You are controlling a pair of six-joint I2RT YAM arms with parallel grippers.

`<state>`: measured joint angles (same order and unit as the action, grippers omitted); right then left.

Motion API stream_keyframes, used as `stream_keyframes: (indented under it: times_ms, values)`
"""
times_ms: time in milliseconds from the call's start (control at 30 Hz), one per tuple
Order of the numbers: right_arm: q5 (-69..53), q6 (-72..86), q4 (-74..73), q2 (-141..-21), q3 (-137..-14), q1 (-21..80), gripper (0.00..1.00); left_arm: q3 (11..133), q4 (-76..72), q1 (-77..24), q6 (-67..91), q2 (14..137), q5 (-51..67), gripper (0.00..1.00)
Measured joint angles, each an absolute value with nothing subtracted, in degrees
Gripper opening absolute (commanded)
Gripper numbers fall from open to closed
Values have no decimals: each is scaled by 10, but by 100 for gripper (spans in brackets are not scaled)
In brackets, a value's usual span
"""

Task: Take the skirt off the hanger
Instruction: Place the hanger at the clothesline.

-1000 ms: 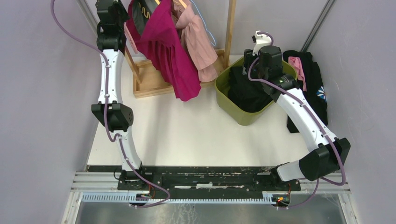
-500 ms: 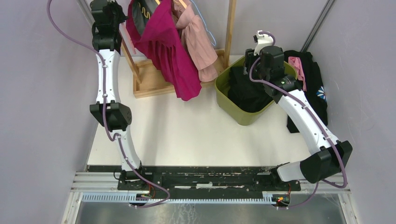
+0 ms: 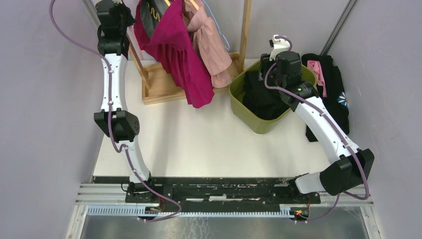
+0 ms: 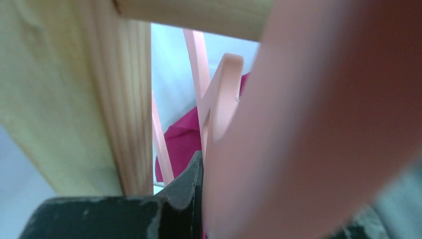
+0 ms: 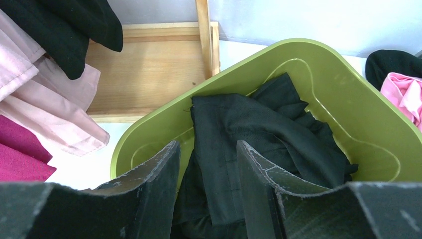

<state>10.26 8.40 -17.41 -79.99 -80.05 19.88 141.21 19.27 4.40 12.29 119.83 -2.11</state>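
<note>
Now pinching pink hanger (image 4: 221, 94) in left gripper (image 3: 128, 19), high on wooden rack (image 4: 74, 99); magenta skirt (image 3: 174, 55) hanging just below. Keeping right gripper (image 5: 206, 148) spread, empty, over green bin (image 5: 318, 64). Next, probably: letting go of hanger.

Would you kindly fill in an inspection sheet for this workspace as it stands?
Surface: white table.
Job's things: magenta skirt hanging on wooden rack beside empty pink hanger.
Clutter: pale pink garment on rack; green bin holding black clothes; dark clothes pile far right.
Grippers: left gripper shut on the pink hanger; right gripper open, empty, over the bin.
Cables: purple cables along both arms.
Surroundings: grey walls.
</note>
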Motion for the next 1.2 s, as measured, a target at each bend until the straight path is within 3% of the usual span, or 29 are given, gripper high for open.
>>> stream_keyframes:
  times_ms: [300,833,1200]
  values:
    - [99,87,-142,-800,-763,199,52,1374,198,11,90,1164,-117,29]
    - [99,68,-130,-795,-745,200,52,1407,254,-49,68,1188,-252,32]
    - [102,61,-160,-795,-761,200,52,1367,243,-67,44,1192,-275,37]
